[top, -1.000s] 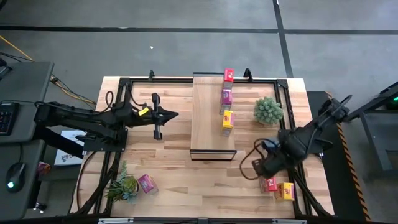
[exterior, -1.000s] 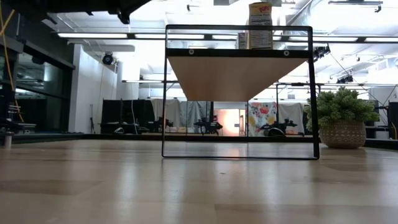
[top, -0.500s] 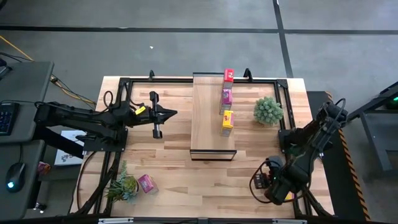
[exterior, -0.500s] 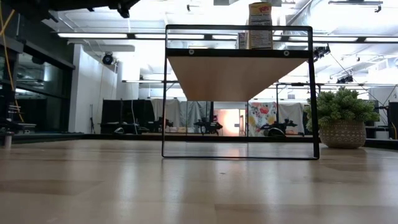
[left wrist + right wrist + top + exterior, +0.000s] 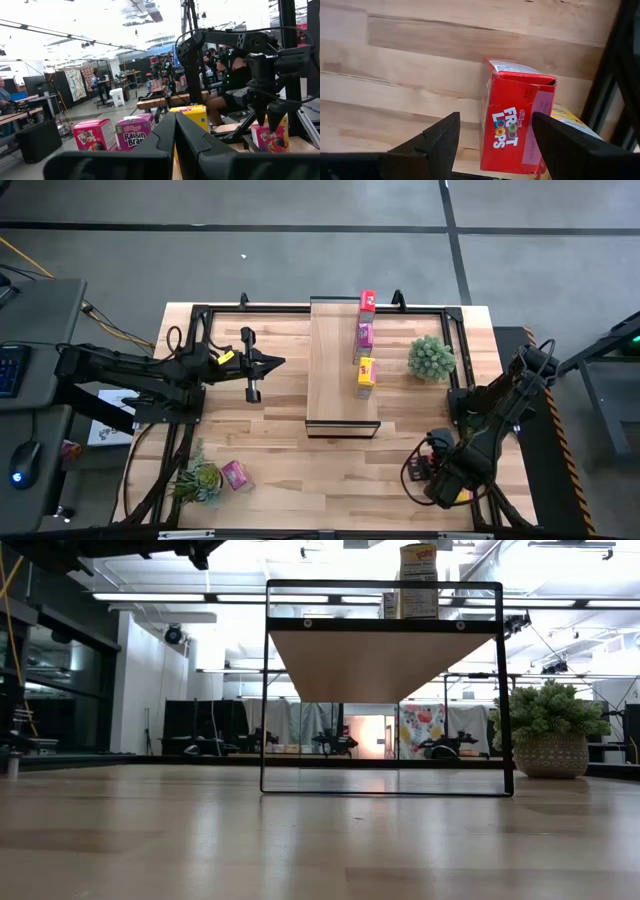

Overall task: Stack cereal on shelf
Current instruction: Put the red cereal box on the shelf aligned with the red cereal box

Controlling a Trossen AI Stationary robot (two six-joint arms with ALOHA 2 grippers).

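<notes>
My right gripper (image 5: pixel 495 118) is open and hangs low over the table's near right corner (image 5: pixel 440 478). Its fingers stand on either side of a red cereal box (image 5: pixel 512 125) that stands upright on the table, with a yellow box (image 5: pixel 568 119) right behind it. The shelf (image 5: pixel 335 380) carries a red box (image 5: pixel 368 302), a pink box (image 5: pixel 364 335) and a yellow box (image 5: pixel 366 371) in a row. Another pink box (image 5: pixel 237 475) lies on the table near its left front. My left gripper (image 5: pixel 283 362) is shut and waits level, left of the shelf.
A potted green plant (image 5: pixel 431 357) stands right of the shelf and a smaller one (image 5: pixel 200 478) beside the pink box at the near left. A dark metal frame (image 5: pixel 470 415) runs along the table's edges, close to my right gripper. Bare wood lies between shelf and near edge.
My right gripper has swung from near the shelf's near right corner toward the table's near edge and come down over the red and yellow boxes, covering them in the high view. It has hardly moved in the last half second.
</notes>
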